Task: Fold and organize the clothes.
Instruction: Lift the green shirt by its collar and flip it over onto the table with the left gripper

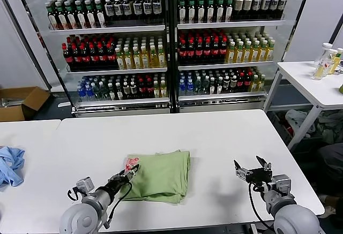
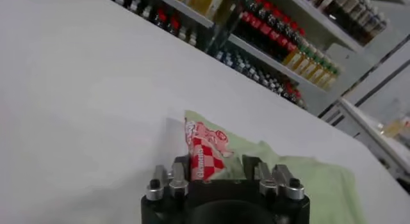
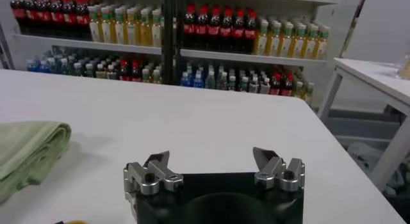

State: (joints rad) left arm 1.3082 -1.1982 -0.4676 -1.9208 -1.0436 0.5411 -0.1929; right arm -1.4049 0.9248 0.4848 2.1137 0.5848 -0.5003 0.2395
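Folded green shirt sits lower centre, bare white table all around. Left gripper is closing around its printed corner; right gripper, lower right, fingers spread, empty.

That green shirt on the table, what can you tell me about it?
The green shirt is pale, soft fabric, folded into a rough rectangle and lying flat on the white table. A red-and-white printed graphic shows at one corner, where the left hand meets it; whether it grips the cloth is unclear.
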